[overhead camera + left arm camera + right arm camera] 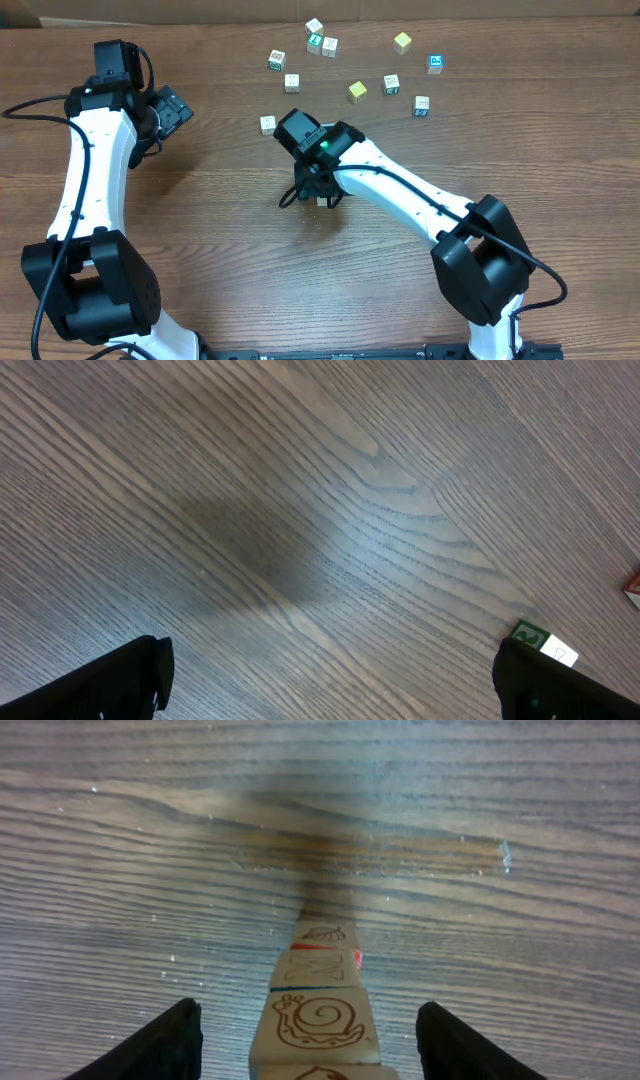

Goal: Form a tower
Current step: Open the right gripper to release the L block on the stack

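The tower (318, 1005) of cream letter cubes stands upright directly below the right gripper (307, 1020), between its parted fingers with a gap on each side, probably to avoid toppling it. The left gripper (330, 660) hangs wide and empty, well apart.

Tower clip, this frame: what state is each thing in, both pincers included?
Narrow stack of cream wooden letter cubes: standing upright, one cube wide.
Right pincer: open, straddling the stack, a gap on each side.
Left pincer: open, empty, over the brown wooden table.
Loose small wooden letter cubes: scattered on the far side, away from the stack.
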Tool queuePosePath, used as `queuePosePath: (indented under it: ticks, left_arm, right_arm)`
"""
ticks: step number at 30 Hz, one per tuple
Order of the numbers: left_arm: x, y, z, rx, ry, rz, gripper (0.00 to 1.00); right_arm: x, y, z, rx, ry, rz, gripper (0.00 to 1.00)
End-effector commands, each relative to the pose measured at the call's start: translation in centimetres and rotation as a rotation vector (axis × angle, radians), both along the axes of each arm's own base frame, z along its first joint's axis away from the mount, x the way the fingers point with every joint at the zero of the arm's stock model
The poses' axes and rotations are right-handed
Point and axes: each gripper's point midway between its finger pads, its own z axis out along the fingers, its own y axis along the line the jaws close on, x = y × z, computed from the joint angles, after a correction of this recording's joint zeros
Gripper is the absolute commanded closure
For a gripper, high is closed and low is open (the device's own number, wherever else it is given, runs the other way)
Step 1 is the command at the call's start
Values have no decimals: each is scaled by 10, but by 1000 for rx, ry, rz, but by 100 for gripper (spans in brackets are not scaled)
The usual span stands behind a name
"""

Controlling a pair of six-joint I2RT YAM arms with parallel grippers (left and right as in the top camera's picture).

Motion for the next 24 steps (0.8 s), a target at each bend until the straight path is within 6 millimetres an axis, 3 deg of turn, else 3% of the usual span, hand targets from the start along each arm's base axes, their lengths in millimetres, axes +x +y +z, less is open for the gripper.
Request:
queuePosePath:
  ticks: [1,5,11,21,24]
  left_arm:
    - [6,-1,4,2,-15,-5,0]
    - [6,-1,4,2,-15,-5,0]
    - [6,-1,4,2,-15,-5,1]
    - [6,-1,4,2,-15,-5,0]
    - [6,-1,4,2,-15,-5,0]
  right_arm:
    - [-2,-3,-6,-24,-16,-28,33]
    - [2,-2,-10,-19,-36,-31,34]
    - [2,-1,-10,-17,-37,-34,49]
    - [1,-1,-15,-17,-31,-56,49]
    - [0,-1,-18,-23,-25,-56,57]
